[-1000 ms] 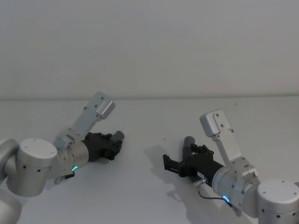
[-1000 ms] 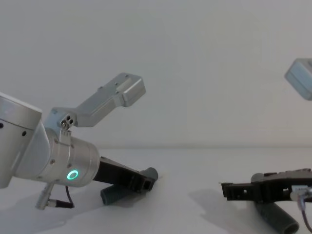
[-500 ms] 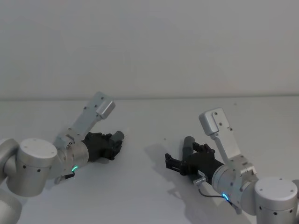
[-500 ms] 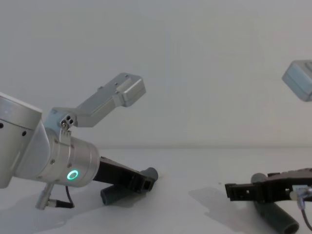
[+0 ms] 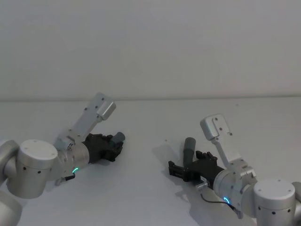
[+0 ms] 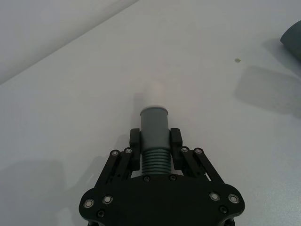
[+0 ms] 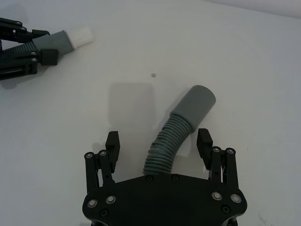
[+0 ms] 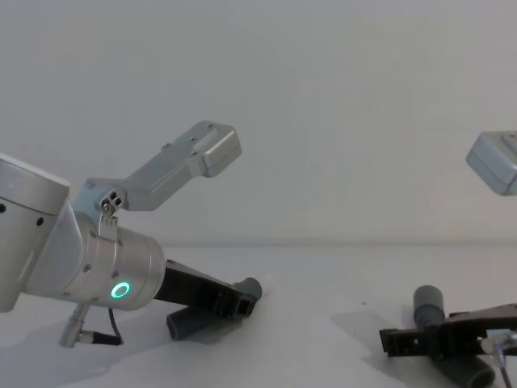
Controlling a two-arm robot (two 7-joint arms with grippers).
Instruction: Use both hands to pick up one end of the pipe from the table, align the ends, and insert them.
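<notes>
While the left gripper (image 5: 113, 147) pinches the straight pipe piece (image 6: 154, 157) by its corrugated body, fingers (image 6: 135, 140) pressed against both sides, the smooth grey cuff (image 6: 154, 123) and white tip (image 6: 154, 94) jut out ahead of it, low over the white table (image 5: 141, 117) on the robot's left side. Over on the right, the right gripper (image 5: 187, 162) is down at the table with its fingers (image 7: 112, 141) spread wide either side of the bent pipe piece (image 7: 173, 134), neither one touching it. The bent pipe piece runs out from between them, its wider socket (image 7: 198, 100) curving off beyond the fingertips. The two pieces are well apart, the white tip pointing roughly toward the right gripper's side of the table
</notes>
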